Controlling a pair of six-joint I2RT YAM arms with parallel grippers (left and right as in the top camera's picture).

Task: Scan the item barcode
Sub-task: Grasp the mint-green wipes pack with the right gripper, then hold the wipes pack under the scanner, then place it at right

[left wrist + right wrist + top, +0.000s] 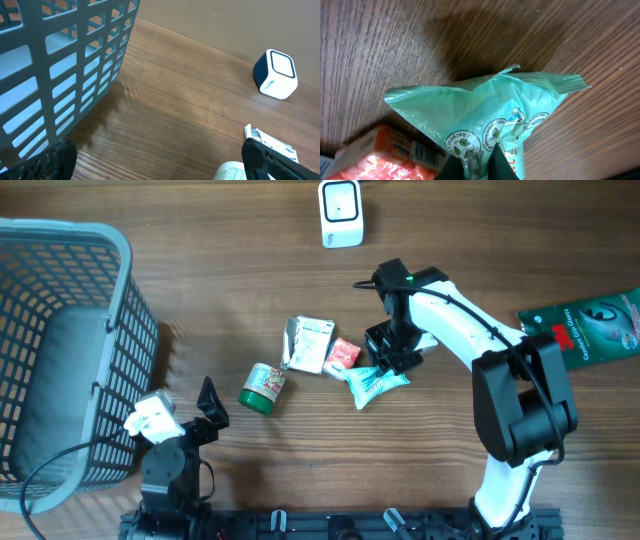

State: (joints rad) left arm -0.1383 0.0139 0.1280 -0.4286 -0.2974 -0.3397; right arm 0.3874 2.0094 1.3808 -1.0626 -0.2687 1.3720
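My right gripper [477,164] is shut on a thin teal-green plastic packet [490,110] with leaf logos, pinching a fold of its film just above the wooden table. In the overhead view this packet [377,383] lies right of centre under the right gripper [388,363]. The white scanner [341,213] stands at the far edge, apart from the packet; it also shows in the left wrist view as the scanner [276,74]. My left gripper [160,169] is open near the front left, holding nothing, next to the basket.
A grey-blue mesh basket [125,300] fills the left side. A green-capped jar [263,387], a white pouch [310,343] and an orange-red packet [342,355] lie beside the teal packet. A dark green bag [590,325] lies at the right edge.
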